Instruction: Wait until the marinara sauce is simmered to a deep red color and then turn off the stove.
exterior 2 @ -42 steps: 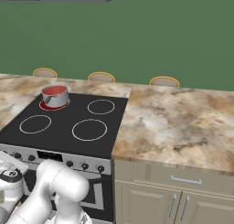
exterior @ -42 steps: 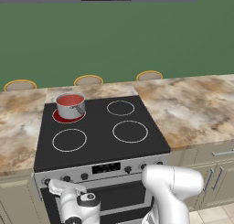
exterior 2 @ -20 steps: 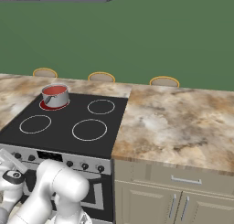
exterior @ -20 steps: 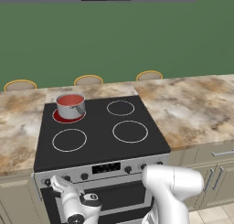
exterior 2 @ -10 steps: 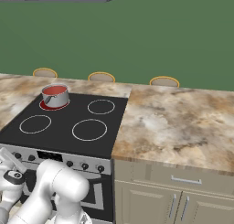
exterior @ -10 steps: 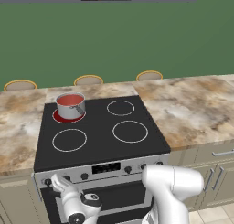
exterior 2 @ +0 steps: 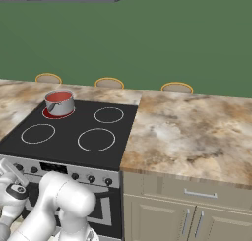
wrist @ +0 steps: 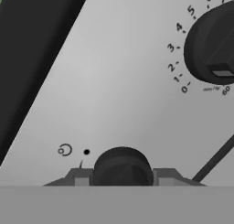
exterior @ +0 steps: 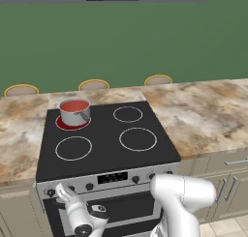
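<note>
The marinara sauce (exterior: pixel 73 105) is a red disc inside a small steel saucepan (exterior: pixel 75 114) on the back-left burner of the stove (exterior: pixel 104 134), and that burner glows red around the pan's base. The right base view shows the same saucepan (exterior 2: pixel 60 103) on the stove (exterior 2: pixel 66 122). My gripper (exterior: pixel 61 189) is down at the silver front panel, at its left end. In the hand view my gripper (wrist: pixel 122 178) is shut on a black knob (wrist: pixel 122 162), with one fingertip on each side of it. My gripper (exterior 2: pixel 9 167) also appears at the panel's left edge.
A second black knob (wrist: pixel 215 45) with a numbered dial sits up and to the right in the hand view. Marble counter (exterior: pixel 203 115) flanks the stove. Three round yellow-rimmed shapes (exterior: pixel 93 84) line the back wall. My own arm (exterior: pixel 181 197) stands before the oven door.
My hand has crept slightly up and right along the front panel. The saucepan, the sauce and the glowing burner look the same.
</note>
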You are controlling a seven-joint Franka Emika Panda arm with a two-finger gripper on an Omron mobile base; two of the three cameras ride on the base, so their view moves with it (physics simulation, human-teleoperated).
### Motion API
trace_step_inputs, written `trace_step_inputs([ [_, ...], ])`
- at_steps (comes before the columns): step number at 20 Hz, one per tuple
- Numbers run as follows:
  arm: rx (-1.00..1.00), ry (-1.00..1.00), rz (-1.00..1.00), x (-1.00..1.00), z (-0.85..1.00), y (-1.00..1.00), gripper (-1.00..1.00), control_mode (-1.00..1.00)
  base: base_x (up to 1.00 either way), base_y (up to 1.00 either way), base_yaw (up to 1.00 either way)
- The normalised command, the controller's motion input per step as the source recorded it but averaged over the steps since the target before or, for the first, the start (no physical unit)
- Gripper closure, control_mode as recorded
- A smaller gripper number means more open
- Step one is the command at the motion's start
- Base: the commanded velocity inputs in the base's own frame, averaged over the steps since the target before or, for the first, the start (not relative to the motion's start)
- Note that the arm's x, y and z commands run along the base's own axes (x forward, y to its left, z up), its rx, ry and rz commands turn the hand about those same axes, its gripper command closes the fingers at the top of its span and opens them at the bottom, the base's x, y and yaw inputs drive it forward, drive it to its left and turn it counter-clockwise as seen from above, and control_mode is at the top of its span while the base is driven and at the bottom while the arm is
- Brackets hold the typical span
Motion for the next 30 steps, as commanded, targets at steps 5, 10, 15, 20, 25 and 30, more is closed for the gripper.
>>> trace_step_inputs([
  [5, 0.15, 0.0, -0.07, 0.0, 0.0, -0.02, 1.0, -1.0, 0.0, 0.0, 0.0],
  [10, 0.18, 0.0, -0.07, 0.0, 0.0, -0.04, 1.0, -1.0, 0.0, 0.0, 0.0],
  [15, 0.17, 0.0, -0.07, 0.0, 0.0, -0.01, 1.0, -1.0, 0.0, 0.0, 0.0],
  [20, 0.18, 0.0, -0.08, 0.0, 0.0, 0.0, 1.0, -1.0, 0.0, 0.0, 0.0],
  [25, 0.21, 0.0, -0.1, -0.02, 0.0, -0.01, 1.0, -1.0, 0.0, 0.0, 0.0],
  [30, 0.21, 0.01, -0.13, -0.06, 0.0, 0.0, 1.0, -1.0, 0.0, 0.0, 0.0],
])
